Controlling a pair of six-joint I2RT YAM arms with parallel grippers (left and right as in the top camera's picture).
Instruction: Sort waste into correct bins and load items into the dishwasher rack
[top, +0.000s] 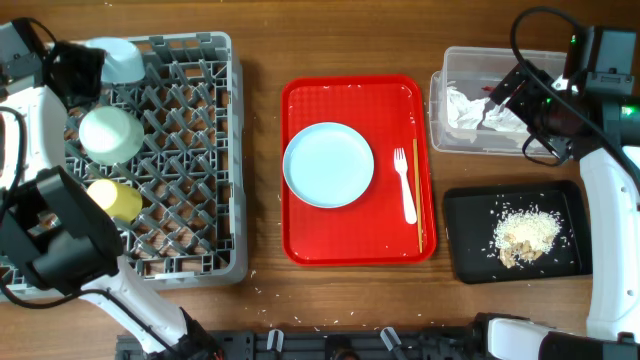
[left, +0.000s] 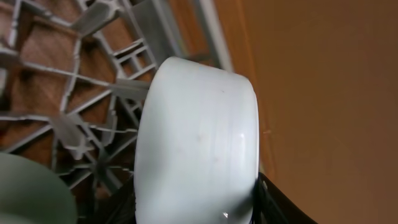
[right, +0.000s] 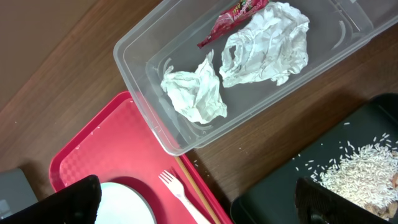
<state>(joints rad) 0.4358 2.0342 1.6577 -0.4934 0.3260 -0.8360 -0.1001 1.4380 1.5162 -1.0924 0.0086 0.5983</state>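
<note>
**At rack's (top: 215, 150) far corner, left claw (top: 98, 63) lets go of small dish (left: 196, 137)**

Between my left claw's fingers (left: 273, 205), the light blue small dish is being let go in the corner of the grey dishwasher rack. Lattice lies to one side of the claw, the rack's wall edge just past it, then bare wooden table (left: 323, 93). Pale green bowl (top: 110, 133) and yellow cup (top: 118, 200) sit in the rack, back toward my wrist. My right claw (right: 202, 202) hangs spread wide, holding nothing. Ahead of it is the clear tub (top: 440, 110) with napkins (right: 264, 43) and red wrapper (right: 233, 15). Red tray (top: 330, 245) with plate (top: 328, 164), fork (top: 404, 185) and chopsticks (top: 417, 195) lies under one finger, black tray (top: 470, 250) of rice (top: 527, 235) under the other.
</note>
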